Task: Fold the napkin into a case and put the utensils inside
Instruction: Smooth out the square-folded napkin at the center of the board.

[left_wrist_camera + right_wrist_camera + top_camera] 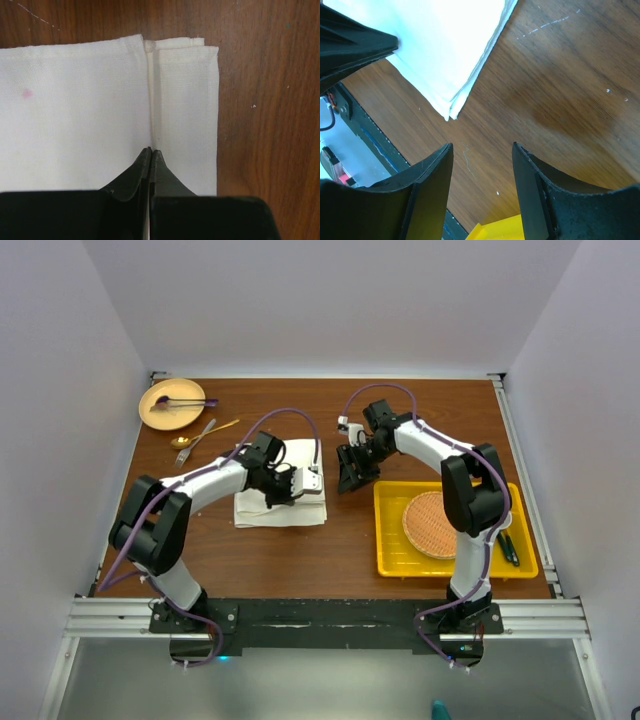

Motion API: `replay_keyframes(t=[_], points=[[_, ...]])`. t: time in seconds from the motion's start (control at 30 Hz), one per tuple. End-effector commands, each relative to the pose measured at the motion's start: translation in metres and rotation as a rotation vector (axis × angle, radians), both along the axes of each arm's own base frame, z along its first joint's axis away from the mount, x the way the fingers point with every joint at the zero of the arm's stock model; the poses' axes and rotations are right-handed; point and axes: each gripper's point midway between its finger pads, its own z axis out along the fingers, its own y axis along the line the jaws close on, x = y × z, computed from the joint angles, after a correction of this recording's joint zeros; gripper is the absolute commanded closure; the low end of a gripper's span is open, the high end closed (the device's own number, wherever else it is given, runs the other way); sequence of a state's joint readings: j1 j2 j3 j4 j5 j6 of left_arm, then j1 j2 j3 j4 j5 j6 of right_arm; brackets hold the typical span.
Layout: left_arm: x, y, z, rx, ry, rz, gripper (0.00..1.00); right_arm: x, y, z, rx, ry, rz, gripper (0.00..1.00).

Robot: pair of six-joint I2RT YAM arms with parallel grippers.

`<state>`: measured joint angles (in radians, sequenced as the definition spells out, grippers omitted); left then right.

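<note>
Top external view: nearest the arm bases, a yellow tray (392, 552) is sitting on the right of the wooden worktop (330, 550). It is holding a round woven orange mat (430, 525) and dark green-handled utensils (510, 546), none of it wanted for this job. Just beyond, near the middle, the napkin (280, 510) is lying flat, doubled into a thick rectangle but not yet a narrow case. The left tool (292, 483) is bearing down on it with jaws together, apparently nipping the edge of the upper flap where the layers meet, likely so that flap can be drawn over. The right tool (353, 472) is hovering just beside the napkin's right edge, jaws apart and holding nothing, seemingly placed to help with the fold. Farther back on the left, a gold spoon and a silver fork are lying well apart from the cloth, near a tan plate (155, 416) carrying a purple utensil (185, 401).
</note>
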<state>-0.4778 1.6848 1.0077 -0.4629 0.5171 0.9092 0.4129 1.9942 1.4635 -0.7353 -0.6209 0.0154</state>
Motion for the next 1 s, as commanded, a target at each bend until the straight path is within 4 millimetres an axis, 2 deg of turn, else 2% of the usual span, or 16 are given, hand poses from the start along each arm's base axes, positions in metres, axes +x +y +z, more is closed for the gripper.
replay_keyframes(t=[0.0, 0.3, 0.5, 0.8, 0.97], points=[[0.004, -0.001, 0.035, -0.031, -0.054, -0.008, 1.00, 0.012, 0.006, 0.017, 0.038, -0.043, 0.006, 0.45], [-0.012, 0.003, 0.039, -0.022, 0.001, -0.030, 1.00, 0.012, 0.008, 0.015, 0.044, -0.029, 0.004, 0.45], [-0.013, 0.005, 0.046, -0.014, 0.002, -0.033, 1.00, 0.012, 0.010, 0.012, 0.049, -0.018, -0.008, 0.45], [-0.013, 0.004, 0.066, -0.014, 0.016, -0.032, 1.00, 0.011, 0.010, 0.010, 0.052, -0.012, -0.006, 0.46], [-0.022, 0.007, 0.060, 0.003, 0.057, -0.038, 1.00, 0.013, 0.010, 0.011, 0.054, -0.016, -0.008, 0.46]])
